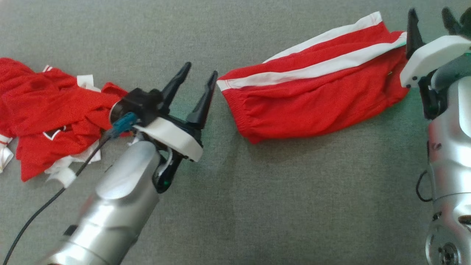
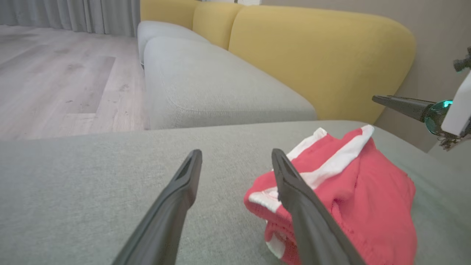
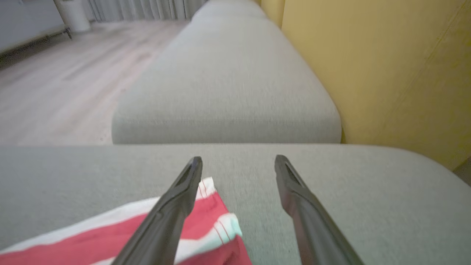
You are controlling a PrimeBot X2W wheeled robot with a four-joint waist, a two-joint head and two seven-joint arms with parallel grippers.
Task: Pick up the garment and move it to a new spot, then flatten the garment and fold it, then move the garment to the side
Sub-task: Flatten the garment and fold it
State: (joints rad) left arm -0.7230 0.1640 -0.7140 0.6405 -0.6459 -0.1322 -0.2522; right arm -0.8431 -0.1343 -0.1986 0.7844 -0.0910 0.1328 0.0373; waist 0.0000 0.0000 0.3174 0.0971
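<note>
The left gripper's (image 2: 236, 152) two long dark fingers (image 2: 176, 198) rise from the bottom edge, spread well apart with nothing between them. At lower right a crumpled red fabric garment with white stripes (image 2: 360, 198) lies on the grey upholstered sofa seat (image 2: 73, 191), partly behind one finger. Yellow padded backrests (image 2: 312, 55) fill the upper centre, with pale wooden floor (image 2: 55, 81) at upper left. The right gripper (image 2: 401, 103) enters at the right edge, above the garment.

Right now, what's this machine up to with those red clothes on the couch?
A two-armed robot is tidying a pair of red shorts with white side stripes, which lie on the grey fabric sofa seat and look folded in half. Its left pincer and right pincer are at opposite ends of the shorts, both open and holding nothing. A crumpled heap of red and white clothing lies off to its left.
</note>
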